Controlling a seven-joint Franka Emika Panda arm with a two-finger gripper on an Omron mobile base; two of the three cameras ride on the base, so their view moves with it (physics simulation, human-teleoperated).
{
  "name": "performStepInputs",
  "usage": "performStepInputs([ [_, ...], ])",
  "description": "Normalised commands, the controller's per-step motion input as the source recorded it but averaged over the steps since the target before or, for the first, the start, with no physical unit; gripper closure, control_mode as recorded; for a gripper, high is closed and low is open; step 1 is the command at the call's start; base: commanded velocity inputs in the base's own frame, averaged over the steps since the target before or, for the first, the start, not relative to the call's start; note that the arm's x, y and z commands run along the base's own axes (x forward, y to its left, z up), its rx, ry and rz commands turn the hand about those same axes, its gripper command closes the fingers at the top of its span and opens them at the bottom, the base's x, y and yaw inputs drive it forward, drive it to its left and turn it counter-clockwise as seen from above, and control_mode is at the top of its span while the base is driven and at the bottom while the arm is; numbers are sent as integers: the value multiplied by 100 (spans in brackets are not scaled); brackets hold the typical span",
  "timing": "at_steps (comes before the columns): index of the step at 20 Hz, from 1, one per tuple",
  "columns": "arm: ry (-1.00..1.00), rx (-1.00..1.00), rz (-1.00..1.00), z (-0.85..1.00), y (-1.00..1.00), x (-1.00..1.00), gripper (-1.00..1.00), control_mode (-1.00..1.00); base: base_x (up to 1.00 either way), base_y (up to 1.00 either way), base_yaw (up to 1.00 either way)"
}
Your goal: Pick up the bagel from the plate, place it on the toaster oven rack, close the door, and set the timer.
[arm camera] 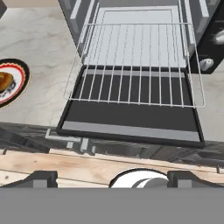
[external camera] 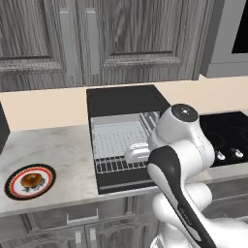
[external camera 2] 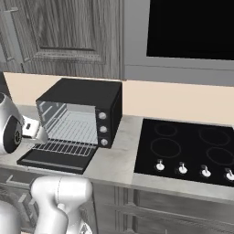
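Note:
The bagel (external camera: pixel 30 180) lies golden-brown on the plate (external camera: pixel 14 190), at the counter's left front; the hand view catches the plate (arm camera: pixel 16 83) and the bagel (arm camera: pixel 3 82) at its left edge. The black toaster oven (external camera: pixel 123 99) stands with its door (external camera: pixel 123 186) dropped flat. Its silver wire rack (external camera: pixel 118 145) is pulled partway out over the door (arm camera: pixel 131 118) and carries nothing (arm camera: pixel 135 65). My gripper (arm camera: pixel 114 179) hovers in front of and above the door, open wide with nothing between its fingers. In the right base view the gripper (external camera 2: pixel 32 129) sits at the oven's left front.
A black stovetop (external camera 2: pixel 187 151) with front knobs lies right of the oven. The oven's control knobs (external camera 2: pixel 103 129) run down its right side. Grey cabinets (external camera: pixel 72 38) and a microwave (external camera 2: pixel 192 32) hang above. The counter's front edge runs just below the door.

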Motion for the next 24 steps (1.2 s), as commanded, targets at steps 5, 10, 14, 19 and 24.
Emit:
performStepInputs([
  [5,0,0,0,0,23,-6,-100,-100,0,0,0],
  [10,0,2,0,0,14,-3,-100,-100,0,0,0],
  [14,0,2,0,-4,32,0,-100,-100,0,0,0],
  [19,0,2,0,-20,43,0,-100,-100,0,0,0],
  [24,4,0,0,-18,55,0,-100,-100,0,0,0],
])
